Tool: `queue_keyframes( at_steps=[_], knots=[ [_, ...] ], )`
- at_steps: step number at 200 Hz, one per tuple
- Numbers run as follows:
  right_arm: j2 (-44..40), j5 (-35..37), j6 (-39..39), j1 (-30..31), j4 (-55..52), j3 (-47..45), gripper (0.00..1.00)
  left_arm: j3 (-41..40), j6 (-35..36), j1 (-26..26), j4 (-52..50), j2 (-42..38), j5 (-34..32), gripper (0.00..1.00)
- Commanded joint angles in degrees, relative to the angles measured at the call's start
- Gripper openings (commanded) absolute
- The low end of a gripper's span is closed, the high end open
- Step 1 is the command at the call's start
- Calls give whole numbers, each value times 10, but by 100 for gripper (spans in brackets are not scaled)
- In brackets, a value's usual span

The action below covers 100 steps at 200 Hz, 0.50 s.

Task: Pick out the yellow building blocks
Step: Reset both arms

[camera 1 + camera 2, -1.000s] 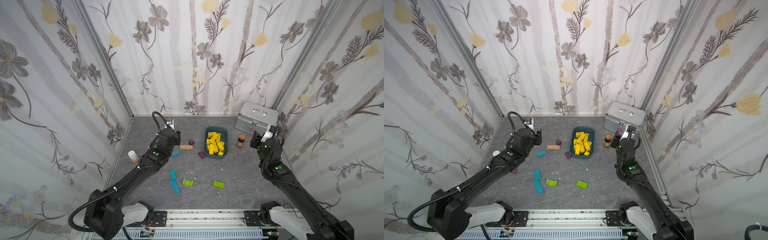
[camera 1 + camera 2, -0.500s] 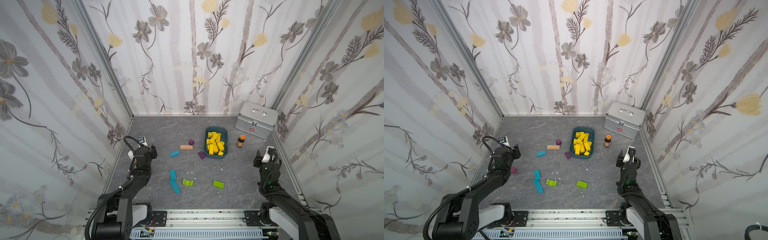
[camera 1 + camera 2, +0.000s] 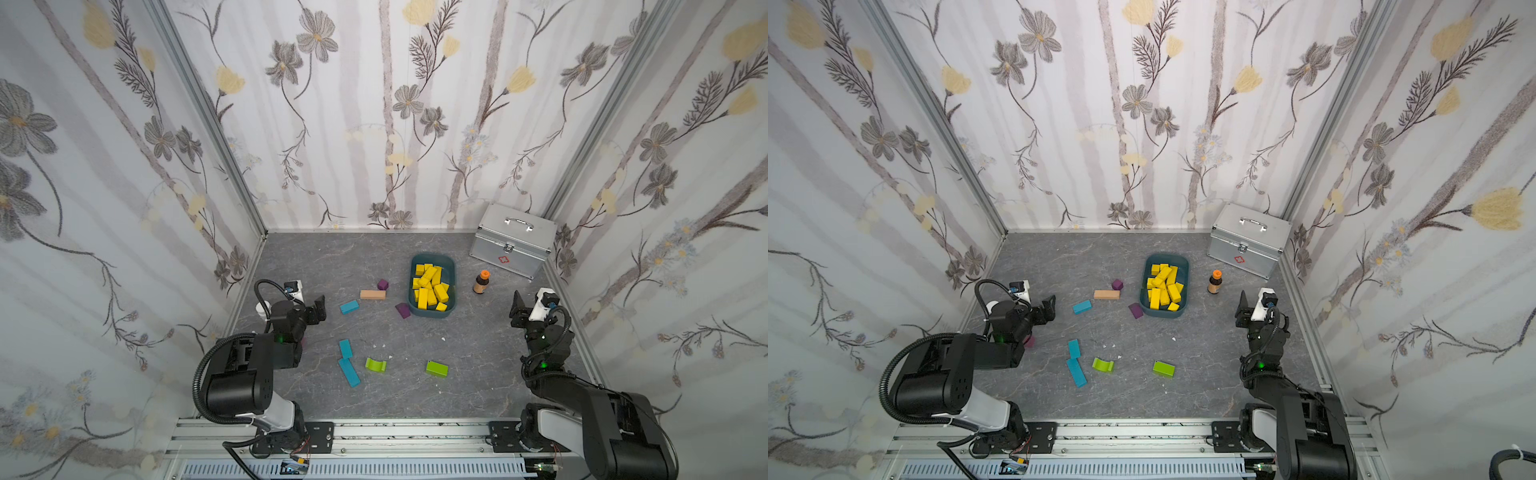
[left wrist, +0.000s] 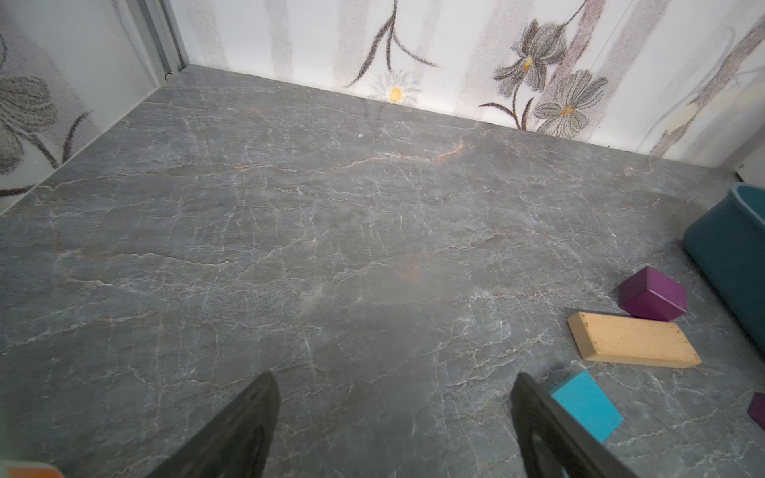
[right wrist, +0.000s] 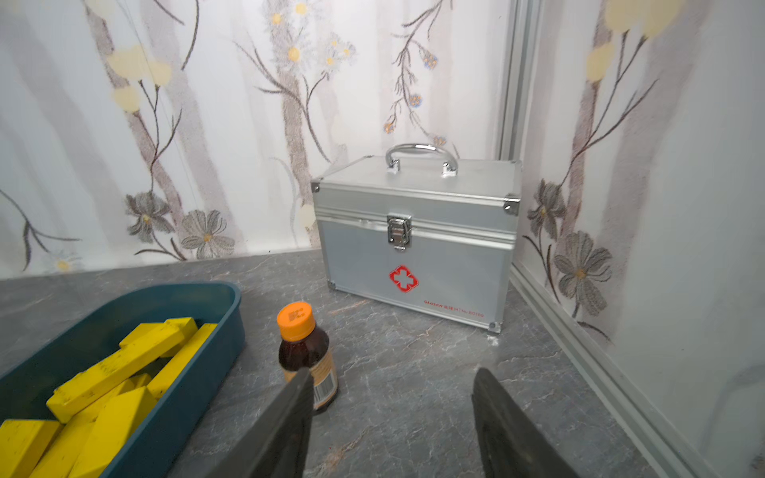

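We find the yellow building blocks (image 3: 430,286) heaped in the teal tray (image 3: 432,314) towards the back of the grey table (image 3: 415,399), bars and cubes lying across one another; both arms sit low and well apart from that tray, one on each side. The left gripper (image 4: 393,385) hangs near the left wall, jaws spread wide with only bare table between them; a blue block (image 4: 588,407) lies just beside one finger, with a tan bar (image 4: 633,341) and a purple cube (image 4: 652,300) beyond it; whether those two touch, we cannot tell. Over to the right gripper (image 5: 393,378): jaws parted at a middling gap, holding nothing; a brown bottle (image 5: 304,343) with an orange cap stands upright just ahead, partly hidden behind one finger, between the tray and the silver first-aid case (image 5: 418,248) in the back right corner. Nearer the front, in both top views, two more blue blocks (image 3: 345,348) lie end to end beside two lime-green blocks (image 3: 375,365); another purple block (image 3: 402,310) rests just beside the tray.
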Motion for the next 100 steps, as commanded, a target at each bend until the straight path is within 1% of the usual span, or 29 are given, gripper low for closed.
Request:
queue_keyframes(
  at_steps=[1,12,20,24,32,41,50,52,53,54,55,58,100],
  knots=[
    [35,-32,3,0,57,20,65,-1,-7,-1,84,25,-30,100],
    [62,-24,6,0,54,34,68,8,-15,-2,51,17,-54,100],
    [83,-18,10,0,65,44,69,12,-16,-3,49,19,-62,100],
    [83,-8,14,0,49,54,70,12,-16,-4,47,18,-63,100],
    [75,14,19,2,-19,79,72,14,-15,-5,42,17,-66,100],
    [83,34,13,14,-1,77,74,15,-15,-6,41,18,-69,100],
    [79,43,11,17,-20,82,78,16,-15,-7,37,17,-72,100],
    [79,43,11,17,-18,81,79,17,-14,-7,37,18,-73,100],
    [80,42,11,17,-17,81,82,17,-14,-8,37,18,-74,100],
    [80,43,11,18,-15,81,90,17,-14,-8,37,18,-74,100],
    [81,43,11,18,-13,81,95,17,-15,-8,37,18,-75,100],
    [83,43,12,18,-10,80,99,17,-15,-9,36,18,-75,100],
    [80,43,11,18,-14,80,100,17,-14,-9,37,18,-75,100]
  ],
)
